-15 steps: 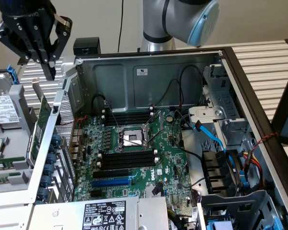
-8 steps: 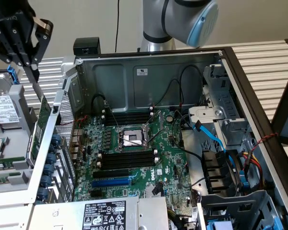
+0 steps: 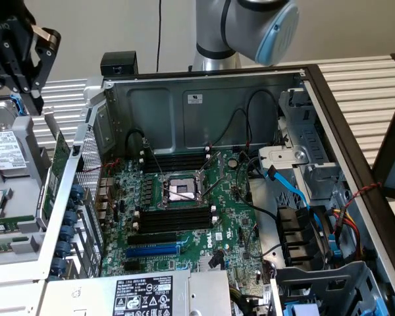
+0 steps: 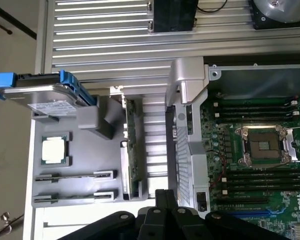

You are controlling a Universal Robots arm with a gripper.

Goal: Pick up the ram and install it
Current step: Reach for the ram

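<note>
Two ram sticks (image 4: 65, 176) lie edge-up in the slots of a grey parts tray (image 4: 107, 125), the second stick (image 4: 65, 197) just beside the first. In the exterior view they show as thin green strips (image 3: 1, 227) at that view's left edge. My black gripper (image 3: 33, 99) hangs above the tray, left of the computer case, and holds nothing. Its fingertips (image 4: 165, 194) are pressed together, so it is shut. The motherboard's black memory slots (image 3: 174, 217) stand bare on both sides of the CPU socket (image 3: 181, 189).
The tray also carries a hard drive in a blue bracket (image 4: 45, 95), a CPU chip (image 4: 55, 149) and an upright green expansion card (image 4: 132, 150). The case's metal side wall (image 3: 72, 191) stands between tray and motherboard. Cables and a blue slot (image 3: 151, 250) crowd the board.
</note>
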